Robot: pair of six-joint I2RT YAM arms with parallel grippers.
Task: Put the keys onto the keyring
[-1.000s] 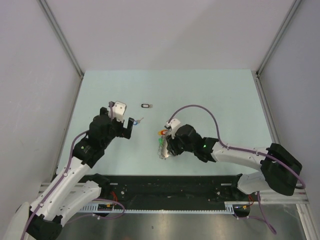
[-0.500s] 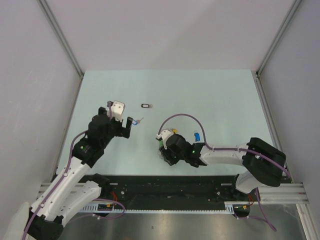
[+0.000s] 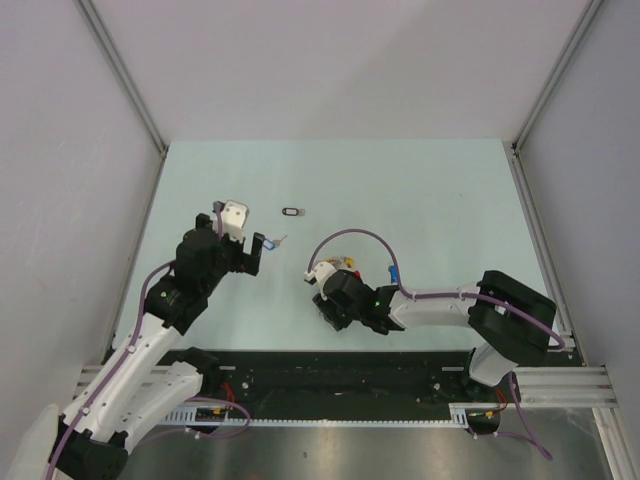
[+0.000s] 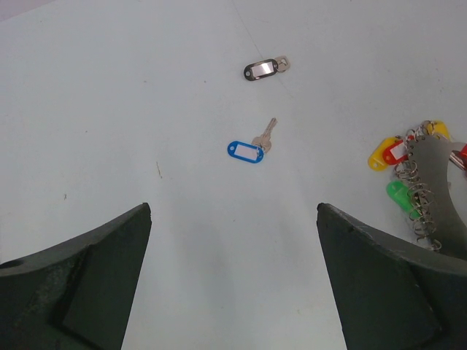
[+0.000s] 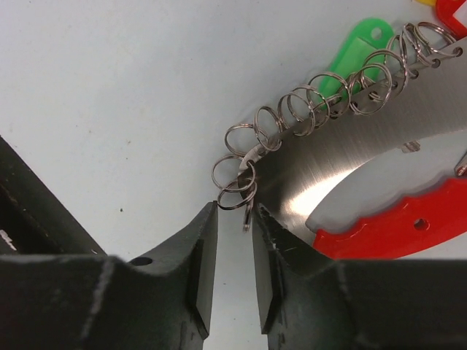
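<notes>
The keyring (image 5: 350,146) is a curved metal blade with a red band (image 5: 398,222), a row of small split rings (image 5: 306,109) and a green tag (image 5: 357,47). My right gripper (image 5: 235,210) stands at its end with a narrow gap between the jaws. One small ring (image 5: 237,191) hangs edge-on at their mouth, not clearly pinched. From above, the right gripper (image 3: 328,303) covers that end, and the yellow and red tags (image 3: 343,262) show beyond it. A blue-tagged key (image 4: 246,151) lies ahead of my wide-open left gripper (image 4: 233,211). A black-tagged key (image 4: 264,68) lies farther off.
From above, the blue-tagged key (image 3: 272,241) lies just off the left gripper (image 3: 260,254), with the black-tagged key (image 3: 292,211) behind it. In the left wrist view the keyring (image 4: 430,168) sits at the right edge. White walls enclose the pale table (image 3: 420,190).
My right arm has slid left and nearer over the keyring, and its jaws have narrowed slightly. The left arm and both loose keys have stayed put.
</notes>
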